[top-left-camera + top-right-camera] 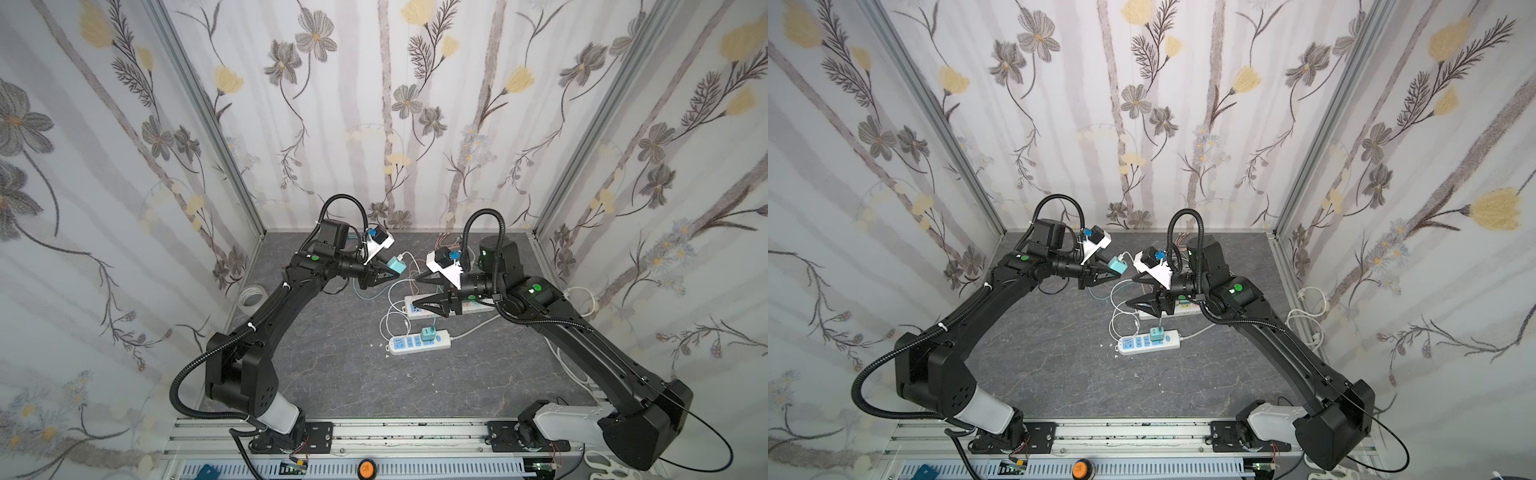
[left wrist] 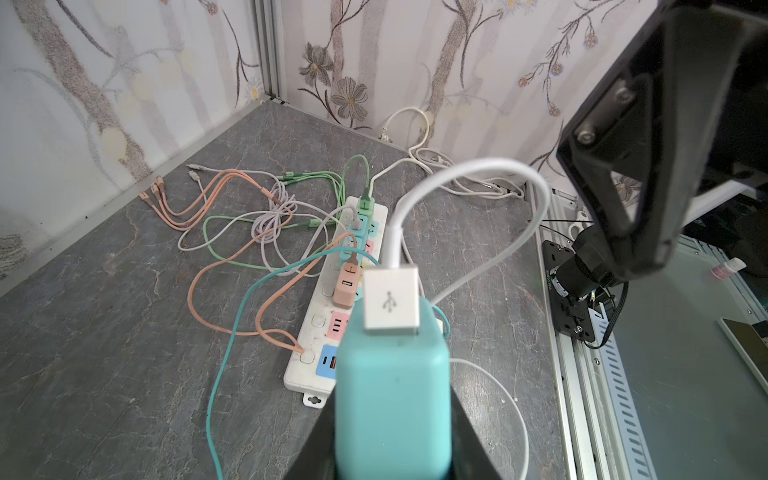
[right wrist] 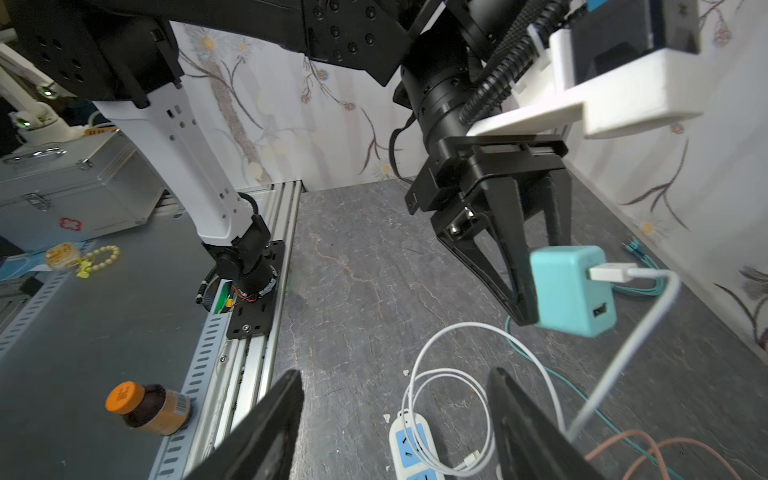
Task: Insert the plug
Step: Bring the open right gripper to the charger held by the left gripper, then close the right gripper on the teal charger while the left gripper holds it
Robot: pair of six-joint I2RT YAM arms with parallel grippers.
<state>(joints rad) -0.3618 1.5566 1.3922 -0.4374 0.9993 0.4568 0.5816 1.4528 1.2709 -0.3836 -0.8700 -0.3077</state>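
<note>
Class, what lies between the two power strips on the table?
White cable loops and a thin teal cable between far strip and near strip, in both top views.

Charger [image 2: 392, 395] prongs hidden in every view. Left wrist view: charger's base cut off by the frame edge. It covers the left gripper [image 2: 392, 419] tips; only dark finger flanks show beside it. It also blocks most of the short strip. One right finger [image 2: 648, 158] is blurred and cut off at the corner. Right wrist view: right gripper [image 3: 397, 374] fingers soft, bases out of frame. Short strip [image 3: 409, 444] partly cut off. Bottle [image 3: 149, 409] label unreadable. In a top view the right gripper hides the middle of the long strip [image 1: 409, 309]; socket types too small to tell.
</note>
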